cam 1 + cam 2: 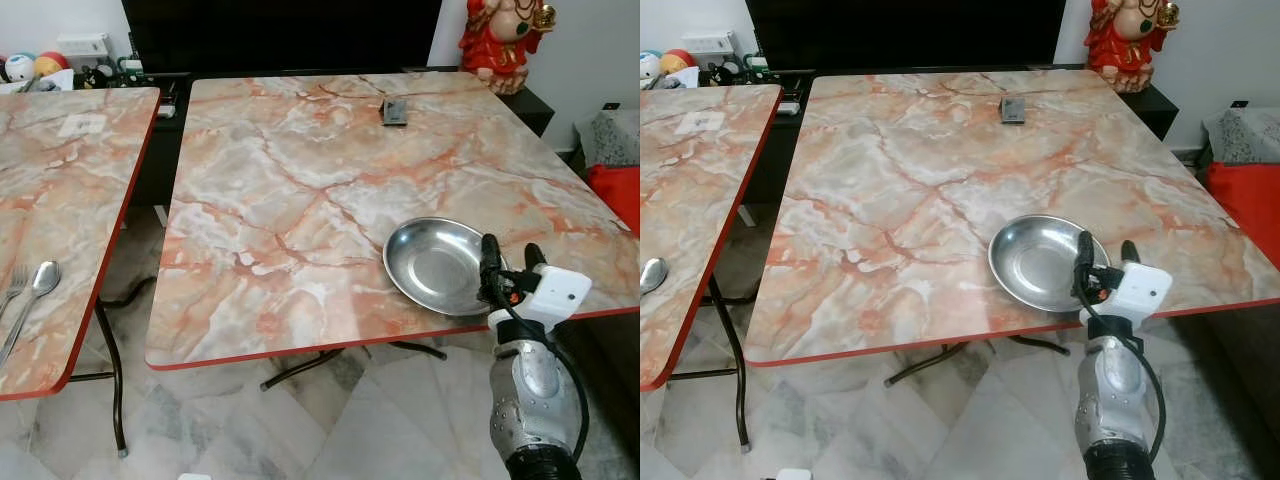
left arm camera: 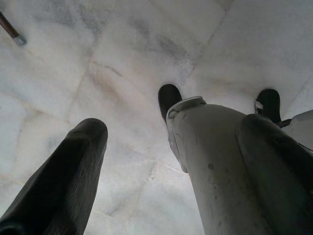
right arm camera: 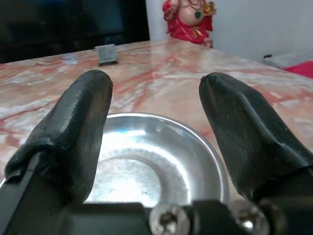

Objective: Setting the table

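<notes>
Left eye view shows a marble-patterned counter (image 1: 300, 190) with a red edge, and on it one steel bowl (image 1: 440, 265) near the front edge, toward the robot's right side. The bowl sits upright and is empty. The right gripper (image 1: 508, 262) is at the near rim of the bowl, just beside it, at the edge of the counter. In the right wrist view the two black fingers (image 3: 73, 132) are apart, with a wide gap between them, and the bowl (image 3: 146, 161) lies in front of them; they do not hold anything. I cannot tell if a fingertip touches the rim or not.

Far back on the same counter there is a small grey upright block; it is too small to be sure what it is. A second counter (image 1: 60, 180) stands on the robot's left, well apart from the first one, and a spoon (image 1: 38, 290) lies there with a fork (image 1: 12, 285) just beside it, near its front edge.

The left gripper (image 2: 161, 156) hangs idle over the tiled floor (image 2: 122, 58), its fingers apart, with the robot's leg and feet below it.

My judgement is that the task is at an early part. One bowl seems to be already placed, and the open fingers suggest it is released. The spoon and fork are not yet next to the bowl, so bringing them over is probably what is left.
</notes>
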`<state>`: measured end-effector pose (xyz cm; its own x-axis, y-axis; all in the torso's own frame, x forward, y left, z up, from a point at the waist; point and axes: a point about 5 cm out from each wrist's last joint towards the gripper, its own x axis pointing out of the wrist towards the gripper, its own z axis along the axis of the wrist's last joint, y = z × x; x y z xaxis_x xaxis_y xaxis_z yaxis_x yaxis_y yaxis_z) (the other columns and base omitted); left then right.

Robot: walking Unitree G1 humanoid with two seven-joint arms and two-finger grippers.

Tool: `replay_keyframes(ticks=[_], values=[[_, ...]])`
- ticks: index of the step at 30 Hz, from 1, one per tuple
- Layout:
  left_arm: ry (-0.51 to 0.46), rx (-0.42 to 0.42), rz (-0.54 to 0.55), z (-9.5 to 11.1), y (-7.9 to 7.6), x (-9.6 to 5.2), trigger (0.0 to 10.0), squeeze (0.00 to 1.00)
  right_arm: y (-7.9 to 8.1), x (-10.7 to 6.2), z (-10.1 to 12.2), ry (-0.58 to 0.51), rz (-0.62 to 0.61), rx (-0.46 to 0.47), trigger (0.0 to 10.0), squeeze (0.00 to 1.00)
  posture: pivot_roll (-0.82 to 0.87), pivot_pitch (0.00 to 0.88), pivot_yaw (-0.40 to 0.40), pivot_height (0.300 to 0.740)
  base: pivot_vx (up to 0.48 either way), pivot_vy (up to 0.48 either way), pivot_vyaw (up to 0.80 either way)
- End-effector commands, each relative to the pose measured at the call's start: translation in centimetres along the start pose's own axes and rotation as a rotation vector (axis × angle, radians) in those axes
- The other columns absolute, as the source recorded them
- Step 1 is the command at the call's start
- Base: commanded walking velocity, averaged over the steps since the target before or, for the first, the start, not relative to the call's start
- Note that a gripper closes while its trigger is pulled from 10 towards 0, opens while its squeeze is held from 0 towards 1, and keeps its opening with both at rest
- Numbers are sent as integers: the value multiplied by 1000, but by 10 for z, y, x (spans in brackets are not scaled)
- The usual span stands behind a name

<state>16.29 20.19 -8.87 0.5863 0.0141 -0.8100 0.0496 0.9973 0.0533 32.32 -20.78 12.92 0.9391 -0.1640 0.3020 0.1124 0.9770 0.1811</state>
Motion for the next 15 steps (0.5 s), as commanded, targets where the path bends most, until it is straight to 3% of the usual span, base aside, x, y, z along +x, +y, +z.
replay_keyframes(ticks=[1, 8, 12, 15], values=[[82, 8, -14, -21, -5, -4, 10000, 0, 5, 0, 3, -2, 34, -39, 10000, 0, -6, 140, -38, 740, 0, 0, 800], [82, -8, 9, -21, 5, -5, 10000, 0, 18, -1, -1, 21, 105, -26, 10000, 0, 1, 127, -41, 740, 0, 0, 800], [85, 2, 19, -23, 12, -7, 10000, 0, 18, 1, 2, 19, 113, -25, 10000, 0, -11, 117, -44, 740, 0, 0, 800], [86, 8, 24, -23, 14, -7, 10000, 0, 14, 1, 1, 33, 86, -4, 10000, 0, -14, 107, -47, 740, 0, 0, 0]])
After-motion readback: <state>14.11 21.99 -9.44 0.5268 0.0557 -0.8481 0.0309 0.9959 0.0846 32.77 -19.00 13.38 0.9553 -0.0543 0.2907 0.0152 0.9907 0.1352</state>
